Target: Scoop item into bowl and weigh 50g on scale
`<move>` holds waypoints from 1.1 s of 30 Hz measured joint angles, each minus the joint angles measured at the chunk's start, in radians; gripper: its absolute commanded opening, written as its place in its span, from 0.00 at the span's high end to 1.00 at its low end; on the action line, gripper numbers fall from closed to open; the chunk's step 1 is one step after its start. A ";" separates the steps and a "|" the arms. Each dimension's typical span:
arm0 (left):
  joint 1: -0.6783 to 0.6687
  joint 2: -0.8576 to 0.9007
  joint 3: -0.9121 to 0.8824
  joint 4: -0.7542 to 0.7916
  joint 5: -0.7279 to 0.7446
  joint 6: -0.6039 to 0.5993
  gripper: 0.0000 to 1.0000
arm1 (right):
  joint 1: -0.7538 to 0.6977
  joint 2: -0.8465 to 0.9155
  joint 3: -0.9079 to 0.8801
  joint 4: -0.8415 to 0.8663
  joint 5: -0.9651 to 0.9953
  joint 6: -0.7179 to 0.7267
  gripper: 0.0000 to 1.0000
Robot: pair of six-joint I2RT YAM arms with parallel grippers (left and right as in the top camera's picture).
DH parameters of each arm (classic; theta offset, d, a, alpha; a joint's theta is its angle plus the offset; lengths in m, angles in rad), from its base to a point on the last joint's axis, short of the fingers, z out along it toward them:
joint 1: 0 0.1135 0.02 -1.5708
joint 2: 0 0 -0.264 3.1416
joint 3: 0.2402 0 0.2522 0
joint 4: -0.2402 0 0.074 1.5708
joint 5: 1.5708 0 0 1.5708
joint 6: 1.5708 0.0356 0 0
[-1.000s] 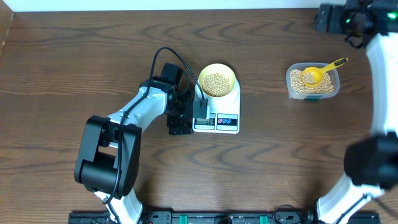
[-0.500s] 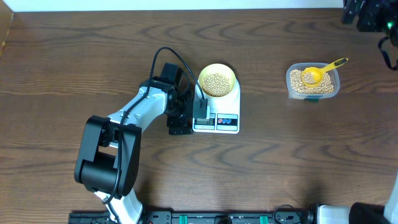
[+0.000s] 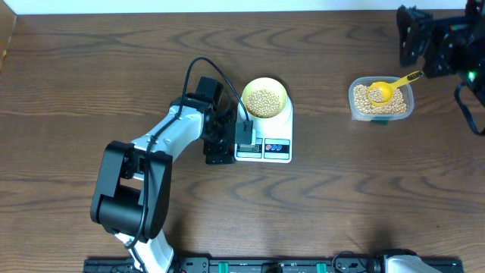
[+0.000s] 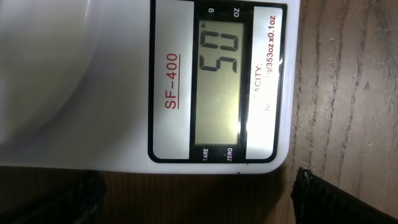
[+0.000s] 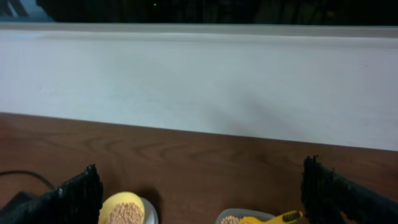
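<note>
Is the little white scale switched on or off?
On. In the left wrist view, the scale has dark digits reading 50 on its display.

**A:** Where does the overhead view sit?

**B:** High above the table (image 3: 341, 197), looking straight down. It takes in nearly the whole top, from far enough off that the scale (image 3: 265, 144) looks small.

**A:** And the left wrist view?

**B:** Very near, pointing down at the scale's display (image 4: 221, 84), which fills much of the picture and reads sideways. The scale is what it shares with the overhead view.

**A:** The right wrist?

**B:** Farther off, facing across the table toward a white wall (image 5: 199, 81). The bowl (image 5: 124, 213) and a tub (image 5: 222, 216) with a scoop (image 5: 273, 218) peek in at its bottom edge. The overhead view shows those too.
</note>
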 measured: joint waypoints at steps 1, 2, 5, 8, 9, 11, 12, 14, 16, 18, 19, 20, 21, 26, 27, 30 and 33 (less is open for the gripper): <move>0.000 0.000 0.000 0.000 0.000 0.000 0.02 | 0.000 -0.005 0.000 -0.005 0.000 0.000 0.01; 0.000 0.000 0.000 0.000 0.000 0.000 0.02 | 0.000 -0.012 0.000 -0.008 0.000 0.000 0.01; 0.000 0.000 0.000 0.000 0.000 0.000 0.02 | 0.000 -0.022 0.000 -0.027 0.000 0.000 0.01; 0.000 0.000 0.000 0.000 0.000 0.000 0.02 | 0.000 -0.031 0.000 -0.067 0.000 0.000 0.01; 0.000 0.000 0.000 0.000 0.000 0.000 0.02 | 0.000 -0.033 0.000 -0.080 0.000 0.000 0.01; 0.000 0.000 0.000 0.000 0.000 0.000 0.02 | 0.000 -0.034 0.000 -0.093 0.000 0.000 0.01; 0.000 0.000 0.000 0.000 0.000 0.000 0.02 | 0.000 -0.034 0.000 -0.093 0.000 0.000 0.01; 0.000 0.000 0.000 0.000 0.000 0.000 0.02 | 0.000 -0.034 0.000 -0.085 0.000 0.000 0.01; 0.000 0.000 0.000 0.000 0.000 0.000 0.02 | 0.000 -0.033 0.000 -0.057 0.000 0.003 0.01; 0.000 0.000 0.000 0.000 0.000 0.000 0.02 | 0.000 -0.033 0.000 -0.053 0.000 0.010 0.01; 0.000 0.000 0.000 0.000 0.000 0.000 0.03 | 0.000 -0.031 -0.002 -0.046 0.000 0.012 0.01; 0.000 0.000 0.000 0.000 0.000 0.000 0.02 | 0.000 -0.029 -0.005 -0.032 0.000 0.014 0.01; 0.000 0.000 0.000 0.000 0.000 0.000 0.02 | 0.000 -0.027 -0.011 -0.013 0.003 0.015 0.01; 0.000 0.000 0.000 0.000 0.000 0.000 0.02 | 0.000 -0.024 -0.105 0.087 0.045 0.018 0.01; 0.000 0.000 0.000 0.000 0.000 0.000 0.02 | 0.000 -0.024 -0.127 0.104 0.052 0.018 0.01; 0.000 0.000 0.000 0.000 0.000 0.000 0.02 | 0.000 -0.021 -0.204 0.150 0.064 0.018 0.01; 0.000 0.000 0.000 0.000 0.000 0.000 0.02 | 0.000 -0.024 -0.279 0.213 0.073 0.019 0.01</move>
